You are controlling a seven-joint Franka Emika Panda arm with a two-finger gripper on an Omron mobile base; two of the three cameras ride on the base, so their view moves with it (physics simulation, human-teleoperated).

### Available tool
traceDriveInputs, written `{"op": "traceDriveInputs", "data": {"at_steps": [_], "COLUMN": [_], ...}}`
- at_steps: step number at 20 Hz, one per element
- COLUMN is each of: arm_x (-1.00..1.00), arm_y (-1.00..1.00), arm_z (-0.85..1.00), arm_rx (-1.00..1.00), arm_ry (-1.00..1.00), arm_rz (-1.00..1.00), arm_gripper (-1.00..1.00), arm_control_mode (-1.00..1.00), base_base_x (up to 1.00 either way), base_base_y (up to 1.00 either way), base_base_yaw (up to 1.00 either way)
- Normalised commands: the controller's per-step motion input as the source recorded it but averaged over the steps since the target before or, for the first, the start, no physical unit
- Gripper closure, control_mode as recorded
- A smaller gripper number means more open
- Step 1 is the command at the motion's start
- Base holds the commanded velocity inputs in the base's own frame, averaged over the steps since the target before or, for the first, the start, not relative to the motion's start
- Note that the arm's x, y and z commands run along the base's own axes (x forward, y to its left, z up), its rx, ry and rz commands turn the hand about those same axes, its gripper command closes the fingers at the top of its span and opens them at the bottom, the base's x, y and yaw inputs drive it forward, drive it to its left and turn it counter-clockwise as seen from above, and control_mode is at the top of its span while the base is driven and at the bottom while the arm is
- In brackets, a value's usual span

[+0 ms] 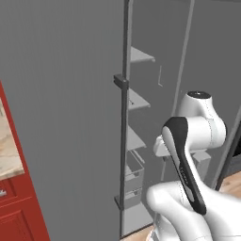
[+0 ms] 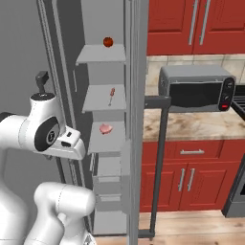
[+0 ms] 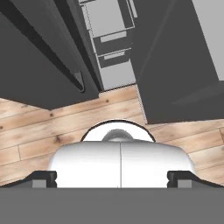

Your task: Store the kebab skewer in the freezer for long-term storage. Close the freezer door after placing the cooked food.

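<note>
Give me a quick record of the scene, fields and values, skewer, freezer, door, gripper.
skewer: on the second freezer shelf from the top, apart from the gripper
freezer: open, grey shelves, two clear bins below
door: open, swung wide
other food: red fruit on the top shelf, pink piece on the third
gripper: fingers wide apart, holding nothing, above the wood floor
task left: close the door

Freezer (image 2: 103, 119) shelves carried round red fruit (image 2: 108, 42) up top, kebab skewer (image 2: 111, 95) below, flat pink piece (image 2: 105, 128) lower.
</note>
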Motion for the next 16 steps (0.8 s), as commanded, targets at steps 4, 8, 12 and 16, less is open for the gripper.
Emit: {"op": "traceDriveInputs", "data": {"at_steps": [4, 8, 12, 16], "arm_x": [0.0, 0.0, 0.0, 0.0], "arm_y": [0.0, 0.0, 0.0, 0.0], "arm_z": [0.0, 0.0, 0.0, 0.0], "arm_rx": [0.0, 0.0, 0.0, 0.0], "arm_ry": [0.0, 0.0, 0.0, 0.0], "arm_rz": [0.0, 0.0, 0.0, 0.0], "arm_gripper": [-1.0, -1.0, -1.0, -1.0], "arm_control_mode": [1.0, 1.0, 1.0, 1.0], "base_base_x": [-0.6, -0.34, -0.36, -0.56], "base_base_y": [0.0, 0.0, -0.19, -0.22], "base_base_yaw": [0.06, 0.13, 0.21, 0.31]}}
